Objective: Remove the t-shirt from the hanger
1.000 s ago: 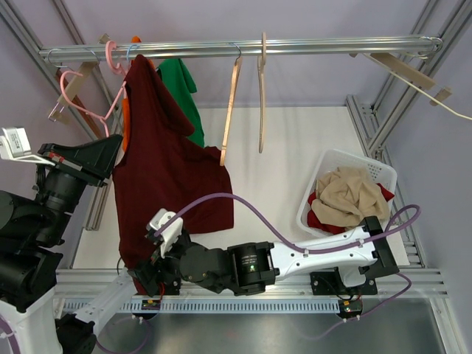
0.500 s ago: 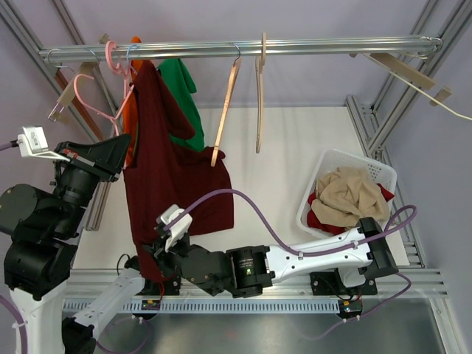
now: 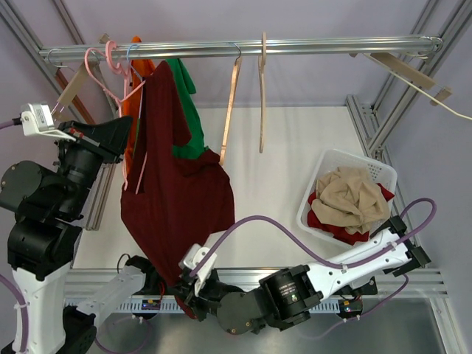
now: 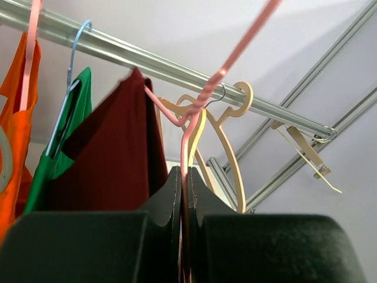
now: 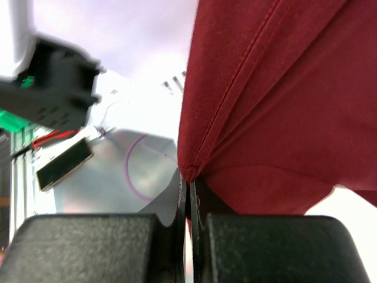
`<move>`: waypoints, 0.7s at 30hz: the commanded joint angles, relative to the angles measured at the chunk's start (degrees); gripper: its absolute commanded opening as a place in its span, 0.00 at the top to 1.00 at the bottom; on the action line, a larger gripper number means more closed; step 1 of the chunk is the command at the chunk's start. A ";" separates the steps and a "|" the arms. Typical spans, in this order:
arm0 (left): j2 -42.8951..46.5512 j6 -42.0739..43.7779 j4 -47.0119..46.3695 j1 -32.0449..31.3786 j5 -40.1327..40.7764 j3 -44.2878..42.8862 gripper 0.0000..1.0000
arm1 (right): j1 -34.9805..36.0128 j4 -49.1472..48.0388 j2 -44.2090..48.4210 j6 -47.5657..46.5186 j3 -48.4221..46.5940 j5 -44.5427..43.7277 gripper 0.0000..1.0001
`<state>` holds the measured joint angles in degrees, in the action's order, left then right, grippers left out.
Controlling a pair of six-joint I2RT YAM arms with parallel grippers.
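Near the front-left corner of the table (image 3: 295, 169), right gripper (image 5: 187, 184) pinches the maroon t-shirt (image 3: 177, 199) at its hem; left gripper (image 4: 184, 177) clamps the pink hanger (image 4: 200, 112). Step in hand, apparently: stripping. Next: draw the shirt clear.

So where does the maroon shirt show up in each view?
Top external: maroon shirt hangs left of centre, under the rail.
Left wrist: lower left-centre, between the green shirt and the pink hanger, under the rail.
Right wrist: fills the upper right, hem pinched in the right gripper.
Shared landmark: the rail, in top external and left wrist only.
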<state>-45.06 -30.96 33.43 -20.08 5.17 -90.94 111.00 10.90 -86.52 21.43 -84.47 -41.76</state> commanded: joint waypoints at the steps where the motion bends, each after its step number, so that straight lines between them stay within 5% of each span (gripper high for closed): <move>1: -3.97 3.72 -12.69 0.30 1.62 -9.05 1.00 | 3.96 16.07 -2.95 4.31 -2.90 0.63 1.00; 6: -4.96 2.22 0.30 0.21 -7.52 -21.90 1.00 | 3.61 18.02 1.16 8.89 3.95 -5.60 1.00; 12: 9.18 0.20 5.59 0.12 -16.68 -12.17 1.00 | -5.51 13.90 12.86 2.49 9.93 -5.63 1.00; 15: 12.53 -1.99 5.59 0.12 -16.51 -14.26 1.00 | -10.97 11.70 14.28 -0.06 9.85 3.58 1.00; 18: 13.50 -6.03 2.97 0.30 -17.57 -17.34 1.00 | -11.24 15.88 9.10 -0.95 4.06 1.60 1.00; 21: 18.32 -7.36 -10.19 1.61 -13.02 -9.13 1.00 | -9.67 13.11 4.36 -1.22 0.71 8.85 1.00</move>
<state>-29.65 -35.79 39.66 -19.53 -9.80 -104.53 100.05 21.39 -77.97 22.55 -81.32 -39.22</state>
